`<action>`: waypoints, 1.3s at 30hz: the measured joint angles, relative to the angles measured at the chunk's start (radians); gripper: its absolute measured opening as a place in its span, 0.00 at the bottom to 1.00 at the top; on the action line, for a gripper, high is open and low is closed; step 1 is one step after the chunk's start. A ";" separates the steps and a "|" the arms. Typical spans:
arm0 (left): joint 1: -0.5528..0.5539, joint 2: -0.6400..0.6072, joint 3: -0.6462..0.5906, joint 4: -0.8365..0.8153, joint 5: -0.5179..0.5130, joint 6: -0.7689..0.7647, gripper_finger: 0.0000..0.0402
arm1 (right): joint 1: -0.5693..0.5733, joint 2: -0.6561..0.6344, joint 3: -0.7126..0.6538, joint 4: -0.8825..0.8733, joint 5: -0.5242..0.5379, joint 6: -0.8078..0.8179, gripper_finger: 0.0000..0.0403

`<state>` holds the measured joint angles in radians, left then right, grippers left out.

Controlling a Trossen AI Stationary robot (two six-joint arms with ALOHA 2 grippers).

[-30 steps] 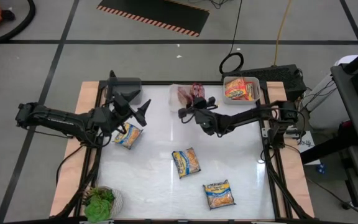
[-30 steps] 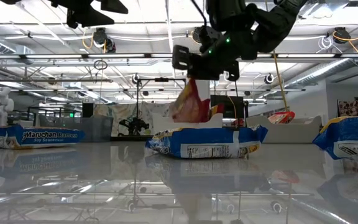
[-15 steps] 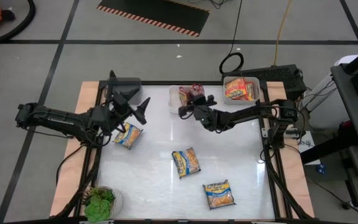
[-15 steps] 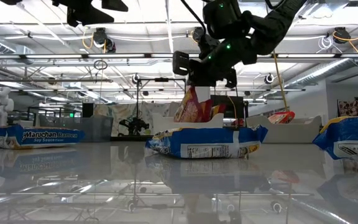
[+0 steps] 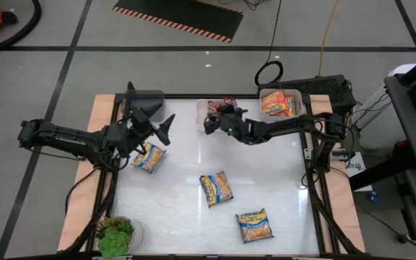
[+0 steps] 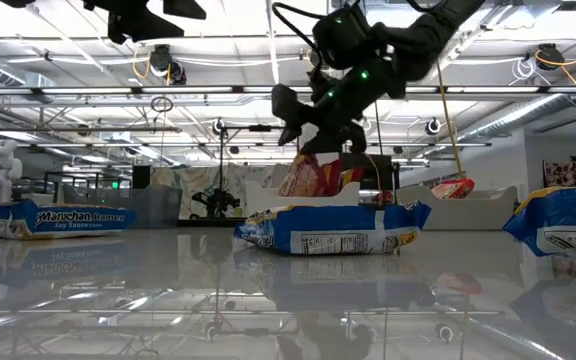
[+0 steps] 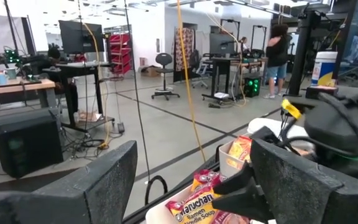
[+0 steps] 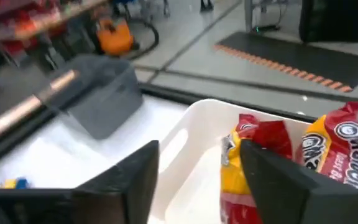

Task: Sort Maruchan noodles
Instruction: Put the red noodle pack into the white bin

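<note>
Where the high view hides it, the right wrist view shows the right gripper (image 8: 194, 180) open, empty — red packets (image 8: 272, 155) in the white bin (image 8: 185, 134).

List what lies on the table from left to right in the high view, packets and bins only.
Grey bin → blue-and-yellow packet under the left arm → white bin with red packets → middle blue-and-yellow packet → front-right blue-and-yellow packet → bin with orange packets.
</note>
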<state>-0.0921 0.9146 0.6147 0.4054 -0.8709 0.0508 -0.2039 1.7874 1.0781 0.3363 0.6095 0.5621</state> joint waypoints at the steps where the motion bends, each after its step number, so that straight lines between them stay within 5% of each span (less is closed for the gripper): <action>1: 0.000 0.000 0.000 0.000 0.009 -0.003 0.79 | -0.002 0.000 0.028 -0.052 -0.013 -0.002 0.58; 6: 0.000 0.000 0.000 0.001 0.038 -0.015 0.79 | -0.006 0.000 0.204 -0.347 -0.024 -0.059 0.68; 13: -0.001 0.000 0.000 -0.041 0.039 -0.053 0.79 | -0.053 -0.001 0.365 -0.635 -0.047 -0.091 0.69; 18: -0.010 0.000 0.000 -0.052 0.039 -0.068 0.79 | -0.112 0.000 0.376 -0.752 -0.211 -0.031 0.69; 31: -0.015 0.000 0.000 0.010 0.039 -0.039 0.79 | -0.157 0.016 0.295 -0.686 -0.322 -0.037 0.68; 39: -0.014 0.000 0.000 0.017 0.039 -0.025 0.79 | -0.148 0.016 0.243 -0.654 -0.324 -0.051 0.52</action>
<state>-0.1062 0.9148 0.6144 0.4225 -0.8318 0.0254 -0.3515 1.8034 1.3210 -0.3180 0.2852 0.5113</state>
